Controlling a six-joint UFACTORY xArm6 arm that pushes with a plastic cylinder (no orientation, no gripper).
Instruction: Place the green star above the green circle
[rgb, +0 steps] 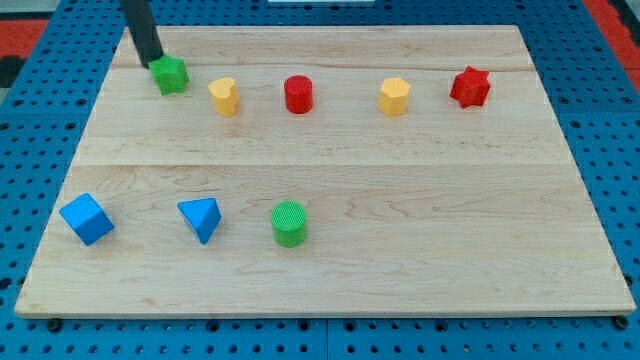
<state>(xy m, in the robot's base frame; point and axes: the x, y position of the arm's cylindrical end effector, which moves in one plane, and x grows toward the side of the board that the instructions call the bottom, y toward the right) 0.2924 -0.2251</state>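
The green star (171, 75) lies near the board's top left corner. My tip (151, 63) touches or nearly touches its upper left side, with the dark rod rising to the view's top. The green circle (289, 223) stands low on the board, left of centre, far below and to the right of the star.
A yellow heart (224, 97), a red cylinder (298, 94), a yellow hexagon (395, 96) and a red star (470, 87) form a row right of the green star. A blue cube (86, 219) and a blue triangle (201, 218) lie left of the green circle.
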